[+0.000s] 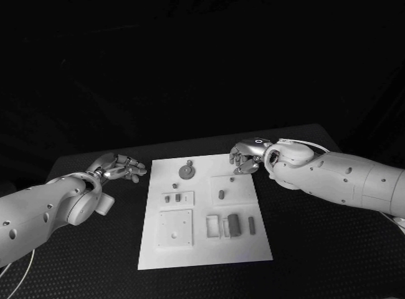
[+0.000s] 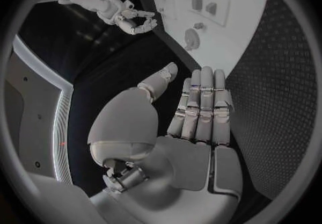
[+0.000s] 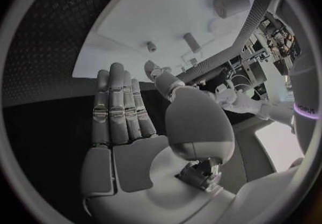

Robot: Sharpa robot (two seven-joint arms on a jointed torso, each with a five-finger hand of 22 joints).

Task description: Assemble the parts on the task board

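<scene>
The white task board [image 1: 202, 249] lies flat in the middle of the table. On it are grey parts: a round disc [image 1: 186, 169] near the far edge, a small peg [image 1: 175, 185], an oblong piece [image 1: 221, 194] and a thick cylinder and a thin rod lying toward the near right. My left hand [image 1: 120, 167] hovers off the board's far left corner, fingers straight, holding nothing [image 2: 195, 122]. My right hand [image 1: 249, 154] hangs over the board's far right corner, also holding nothing, fingers extended [image 3: 127, 122]. The left wrist view shows the disc [image 2: 192, 38] beyond the fingertips.
A raised square plate [image 1: 176, 228] sits at the board's near left. Black table [image 1: 310, 249] surrounds the board on all sides. The right arm [image 1: 355, 180] stretches over the table's right side, the left arm [image 1: 41, 212] over its left.
</scene>
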